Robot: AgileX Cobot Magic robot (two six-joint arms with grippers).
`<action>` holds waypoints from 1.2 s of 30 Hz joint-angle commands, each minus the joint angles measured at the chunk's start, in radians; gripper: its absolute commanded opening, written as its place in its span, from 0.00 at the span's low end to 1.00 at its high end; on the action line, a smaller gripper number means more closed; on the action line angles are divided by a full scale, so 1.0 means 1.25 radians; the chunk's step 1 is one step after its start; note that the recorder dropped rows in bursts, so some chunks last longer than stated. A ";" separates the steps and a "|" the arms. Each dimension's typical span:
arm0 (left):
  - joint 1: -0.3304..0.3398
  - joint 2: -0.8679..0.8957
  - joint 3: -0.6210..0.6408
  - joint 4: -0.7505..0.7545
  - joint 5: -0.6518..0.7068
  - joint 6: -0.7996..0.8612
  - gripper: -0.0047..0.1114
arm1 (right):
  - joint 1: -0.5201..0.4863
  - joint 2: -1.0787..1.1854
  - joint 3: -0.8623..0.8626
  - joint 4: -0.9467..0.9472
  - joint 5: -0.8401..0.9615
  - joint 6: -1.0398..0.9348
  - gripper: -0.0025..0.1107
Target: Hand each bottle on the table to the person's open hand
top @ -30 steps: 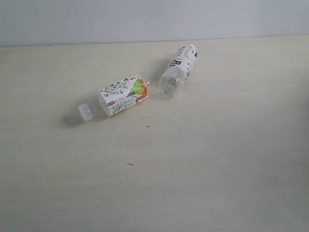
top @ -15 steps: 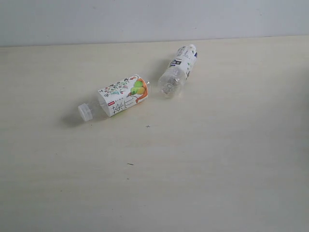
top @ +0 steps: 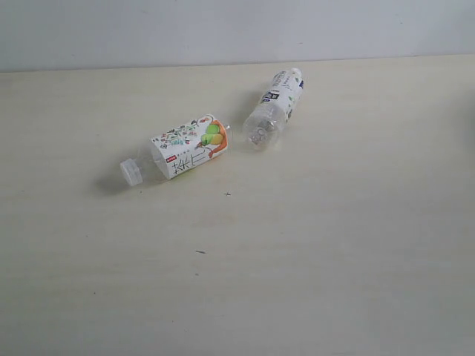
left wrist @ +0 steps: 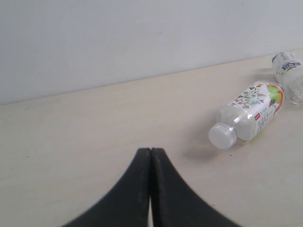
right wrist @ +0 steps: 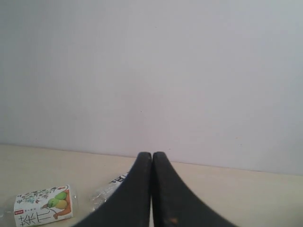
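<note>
Exterior view: floral bottle (top: 182, 154) and white-labelled bottle (top: 272, 109) lie near the table's (top: 334, 259) far edge; left gripper (left wrist: 150, 153) and right gripper (right wrist: 152, 156) are both pressed together

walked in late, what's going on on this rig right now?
Nothing is being handled at the moment. Two bottles lie on their sides on the table: a floral-label bottle with a white cap, and a clear bottle near it, not touching. The left claw and the right claw are both shut and empty, well short of the bottles. Neither arm shows in the exterior view, and no person's hand is in sight, so no handover is under way.
</note>
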 commanded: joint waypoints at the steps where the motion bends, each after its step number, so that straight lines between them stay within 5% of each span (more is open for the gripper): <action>1: -0.005 -0.005 0.001 -0.004 -0.004 -0.001 0.05 | -0.003 -0.029 0.004 -0.008 -0.001 0.000 0.02; 17: 0.007 -0.005 0.001 -0.004 -0.004 -0.001 0.05 | -0.003 -0.089 0.004 -0.008 0.011 0.000 0.02; 26: 0.007 -0.005 0.001 -0.004 -0.004 -0.001 0.05 | -0.003 -0.089 0.004 -0.180 -0.003 0.023 0.02; 36: 0.007 -0.005 0.001 -0.004 -0.004 -0.001 0.05 | -0.003 -0.085 0.002 -0.204 0.020 0.114 0.02</action>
